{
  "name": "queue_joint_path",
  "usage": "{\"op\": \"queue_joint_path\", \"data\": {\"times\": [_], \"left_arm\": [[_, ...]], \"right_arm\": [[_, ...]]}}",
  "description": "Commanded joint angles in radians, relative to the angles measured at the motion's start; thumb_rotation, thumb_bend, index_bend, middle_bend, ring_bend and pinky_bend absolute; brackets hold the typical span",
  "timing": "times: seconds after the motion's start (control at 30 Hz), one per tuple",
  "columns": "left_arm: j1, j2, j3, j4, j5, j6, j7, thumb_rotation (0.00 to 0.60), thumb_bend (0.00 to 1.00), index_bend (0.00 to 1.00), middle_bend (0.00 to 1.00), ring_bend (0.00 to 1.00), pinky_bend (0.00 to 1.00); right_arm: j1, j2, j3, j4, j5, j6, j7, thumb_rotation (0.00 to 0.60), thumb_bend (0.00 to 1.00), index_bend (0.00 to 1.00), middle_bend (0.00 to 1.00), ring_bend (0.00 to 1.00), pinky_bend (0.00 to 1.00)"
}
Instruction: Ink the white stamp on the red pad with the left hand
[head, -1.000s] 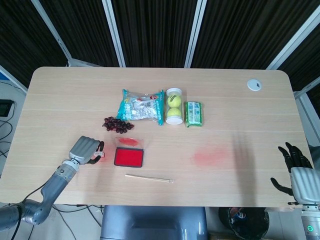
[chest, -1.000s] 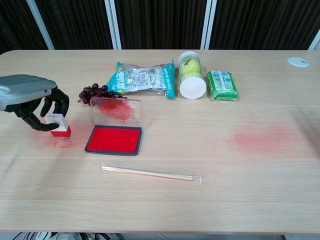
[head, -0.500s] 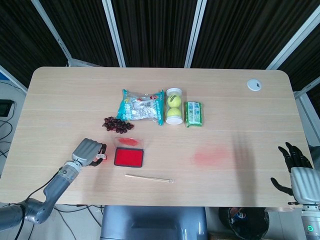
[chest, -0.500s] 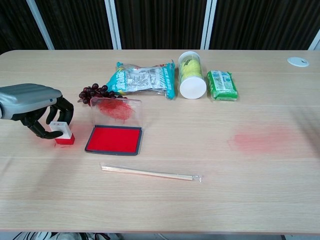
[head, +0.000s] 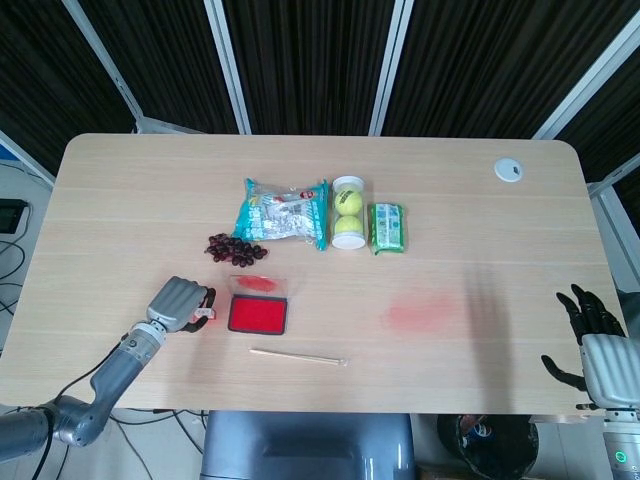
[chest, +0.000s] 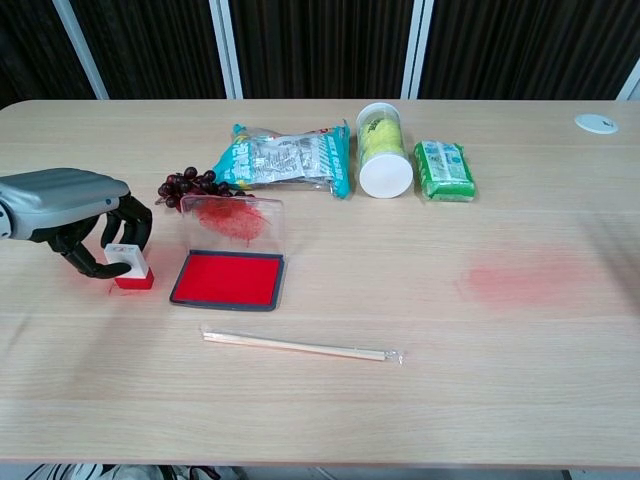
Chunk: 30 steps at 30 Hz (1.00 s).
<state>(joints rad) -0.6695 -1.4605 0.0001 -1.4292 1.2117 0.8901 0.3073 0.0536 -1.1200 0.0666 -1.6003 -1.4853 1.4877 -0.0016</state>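
The white stamp (chest: 129, 264) with a red base stands low at the table just left of the red ink pad (chest: 228, 279), whose clear lid (chest: 232, 220) stands up behind it. My left hand (chest: 78, 212) curls over the stamp and grips it between its fingers; the head view shows the same left hand (head: 178, 303) beside the red ink pad (head: 258, 315), with the stamp's white top and some red visible. My right hand (head: 592, 335) hangs off the table's right edge, fingers apart, holding nothing.
Behind the pad lie dark grapes (chest: 186, 186), a snack bag (chest: 286, 158), a tennis ball tube (chest: 382, 148) and a green packet (chest: 443, 169). A wrapped stick (chest: 300, 347) lies in front of the pad. A red smear (chest: 525, 275) marks the table at right.
My left hand has carried the stamp to the right, closer to the ink pad's left edge, and lowered it to the table. The right hand has not moved.
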Motion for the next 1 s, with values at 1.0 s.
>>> {"op": "queue_joint_path", "data": {"times": [1.0], "left_arm": [[0.007,0.004,-0.008,-0.011,-0.033,-0.014,0.043,0.600,0.43,0.51,0.46,0.43,0.57]], "right_arm": [[0.000,0.000,0.001,-0.001,-0.001,0.001,0.000,0.600,0.29,0.13,0.00,0.00,0.19]]}}
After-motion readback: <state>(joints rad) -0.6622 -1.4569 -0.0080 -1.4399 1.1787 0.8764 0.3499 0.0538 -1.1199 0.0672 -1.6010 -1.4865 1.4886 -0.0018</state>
